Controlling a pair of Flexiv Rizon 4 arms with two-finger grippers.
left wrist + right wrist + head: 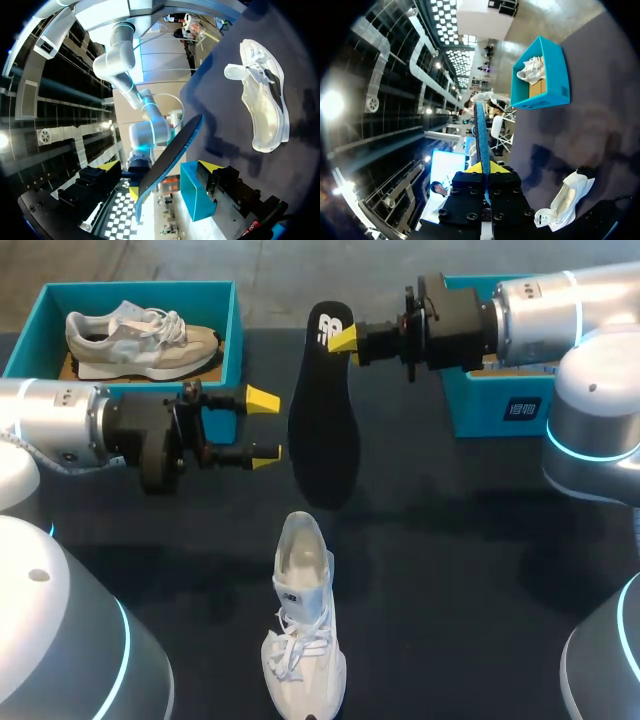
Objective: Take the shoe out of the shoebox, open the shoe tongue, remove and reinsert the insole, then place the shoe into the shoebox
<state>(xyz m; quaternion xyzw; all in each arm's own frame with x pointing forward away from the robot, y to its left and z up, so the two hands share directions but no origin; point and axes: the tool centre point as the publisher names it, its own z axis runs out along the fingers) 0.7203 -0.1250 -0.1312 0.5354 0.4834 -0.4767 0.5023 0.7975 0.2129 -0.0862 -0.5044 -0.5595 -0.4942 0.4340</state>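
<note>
- Holding the insole near one end only, the right gripper was pinched thin across it. The rest hung unsupported above the worktop. Judged risk: a quick move swings it or slips it out of the pinch.
- Left gripper stood wide open and empty, just beside the insole's edge, apparently not touching. Closing off-centre could knock or bend the insole.
- White shoe lay loose on the worktop, near the insole's free end, with nothing holding it. Pushing the insole in would likely shove or tip the shoe.
- Shoe opening looked narrow, so the insole could fold at the toe.
- Shoebox, far left, already held another shoe.
</note>
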